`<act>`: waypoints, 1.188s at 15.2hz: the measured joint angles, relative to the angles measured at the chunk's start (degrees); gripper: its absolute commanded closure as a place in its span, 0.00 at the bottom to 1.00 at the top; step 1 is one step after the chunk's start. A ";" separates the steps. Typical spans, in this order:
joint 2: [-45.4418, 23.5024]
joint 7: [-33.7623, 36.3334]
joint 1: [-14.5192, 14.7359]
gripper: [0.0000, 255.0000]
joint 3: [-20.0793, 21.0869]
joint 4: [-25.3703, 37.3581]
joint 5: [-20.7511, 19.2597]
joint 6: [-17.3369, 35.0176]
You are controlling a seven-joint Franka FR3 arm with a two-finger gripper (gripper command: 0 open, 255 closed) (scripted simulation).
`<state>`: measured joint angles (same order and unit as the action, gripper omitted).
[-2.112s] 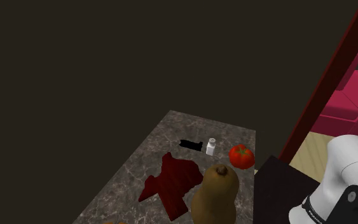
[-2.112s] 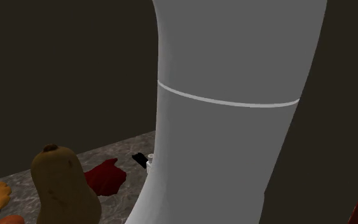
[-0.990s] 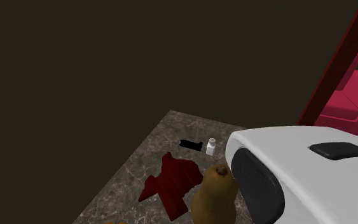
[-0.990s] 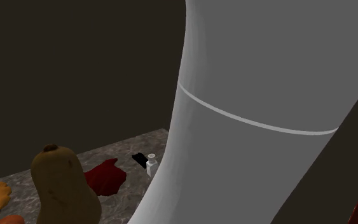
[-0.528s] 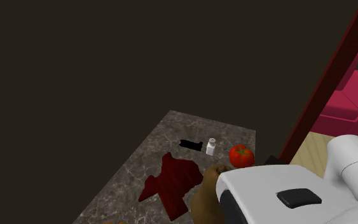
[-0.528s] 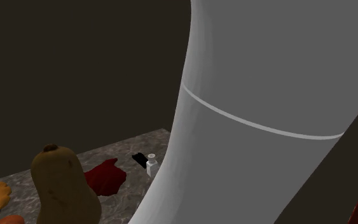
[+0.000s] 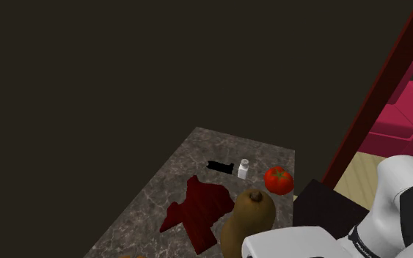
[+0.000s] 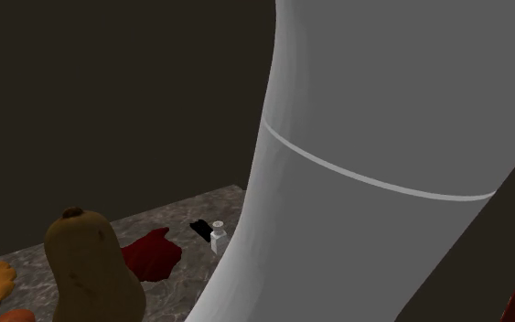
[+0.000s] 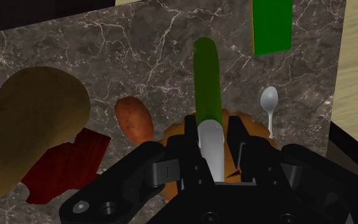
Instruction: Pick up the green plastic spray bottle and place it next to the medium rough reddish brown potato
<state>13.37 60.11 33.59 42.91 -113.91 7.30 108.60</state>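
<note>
In the wrist view a long green spray bottle (image 9: pixel 206 79) with a pale grey neck sticks out from between my black fingers. My gripper (image 9: pixel 214 160) is shut on that neck end and holds the bottle above the dark marble counter (image 9: pixel 139 51). The reddish brown potato (image 9: pixel 133 119) lies on the counter just beside the bottle, between it and a large tan butternut squash (image 9: pixel 31 121). An orange item (image 9: pixel 176 135) sits partly hidden under my fingers.
A white spoon (image 9: pixel 269 105) and a green box (image 9: pixel 271 25) lie past the bottle. The shoulder view has the squash (image 7: pixel 249 216), a red tomato (image 7: pixel 278 179), a small white bottle (image 7: pixel 243 168), a dark red cloth (image 7: pixel 197 209) and the counter's edge. My white arm (image 8: pixel 374 165) blocks much of the second exterior view.
In the shoulder view the white arm link swept across the lower right and sank toward the bottom edge, uncovering the tomato. The things on the counter have not moved.
</note>
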 measured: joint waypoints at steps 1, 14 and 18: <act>-0.15 0.12 0.02 1.00 0.15 -0.64 -0.06 0.76; -2.06 1.22 0.15 1.00 1.78 -9.19 -0.86 10.86; -3.52 1.99 -0.02 1.00 2.48 -11.36 -1.79 14.16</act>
<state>9.85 62.09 33.57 45.39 -125.27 5.51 122.76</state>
